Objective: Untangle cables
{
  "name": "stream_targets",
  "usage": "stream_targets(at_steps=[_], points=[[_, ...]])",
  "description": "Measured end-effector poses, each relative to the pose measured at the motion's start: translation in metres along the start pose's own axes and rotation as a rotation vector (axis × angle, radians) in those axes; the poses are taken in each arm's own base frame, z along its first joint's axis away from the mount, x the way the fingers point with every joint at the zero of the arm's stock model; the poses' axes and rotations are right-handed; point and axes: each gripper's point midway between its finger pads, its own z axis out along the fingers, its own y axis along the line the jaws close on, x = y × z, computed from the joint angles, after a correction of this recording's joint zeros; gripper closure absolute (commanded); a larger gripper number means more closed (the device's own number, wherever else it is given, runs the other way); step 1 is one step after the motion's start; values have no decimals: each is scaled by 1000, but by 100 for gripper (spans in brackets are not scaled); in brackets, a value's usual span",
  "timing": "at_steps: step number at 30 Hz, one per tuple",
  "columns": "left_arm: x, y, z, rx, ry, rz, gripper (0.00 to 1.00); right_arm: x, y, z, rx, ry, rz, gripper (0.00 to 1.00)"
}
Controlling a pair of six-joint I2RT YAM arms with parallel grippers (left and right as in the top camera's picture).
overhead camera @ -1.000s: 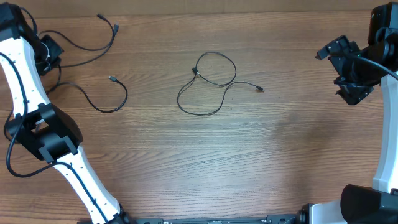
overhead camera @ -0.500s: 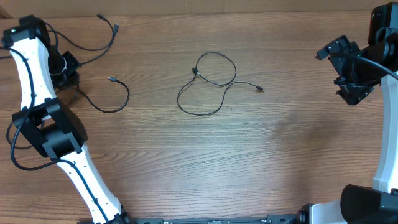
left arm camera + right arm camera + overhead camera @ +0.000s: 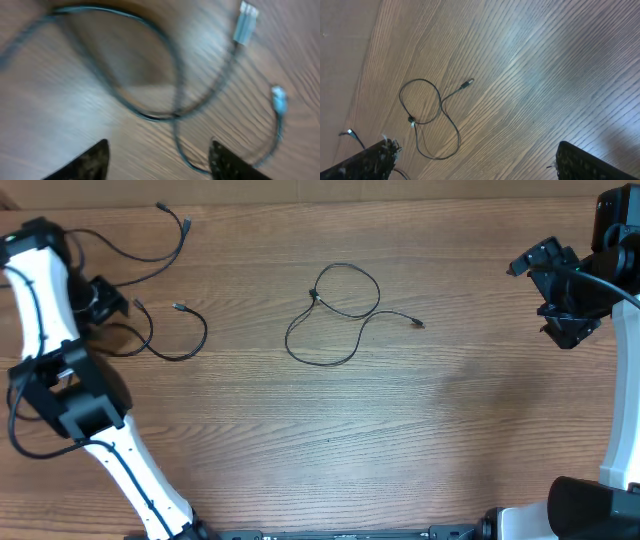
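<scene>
Overhead shows the cables (image 3: 315,296) thin, limp and light on the table (image 3: 400,430); best pinched near a plug (image 3: 246,22). Left tool (image 3: 157,155) spread near one loop; right tool (image 3: 475,147) spread too.

**Three views, one table**

My overhead camera looks straight down on the whole table (image 3: 330,430). My left wrist camera sits close over it, blurred. My right wrist camera looks down from farther off, sharing the middle cable (image 3: 411,119) with overhead.
</scene>
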Motion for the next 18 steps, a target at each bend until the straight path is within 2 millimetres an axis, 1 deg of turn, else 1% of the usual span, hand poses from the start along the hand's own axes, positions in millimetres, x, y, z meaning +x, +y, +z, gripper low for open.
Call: stream_targets(at_steps=[2, 5, 7, 8, 12, 16, 18], points=[[-13, 34, -2, -35, -17, -109, 28, 0, 0, 0, 0, 0, 0, 0], [-33, 108, -6, -101, -47, -299, 24, 0, 0, 0, 0, 0, 0, 0], [-38, 148, -9, -134, -58, -386, 23, 0, 0, 0, 0, 0, 0, 0], [-39, 164, -10, -148, -62, -421, 22, 0, 0, 0, 0, 0, 0, 0], [-40, 215, -13, -183, -73, -532, 21, 0, 0, 0, 0, 1, 0, 0], [-39, 250, -14, -192, -82, -621, 23, 0, 0, 0, 0, 0, 0, 0], [-40, 263, -15, -193, -96, -651, 23, 0, 0, 0, 0, 0, 0, 0]])
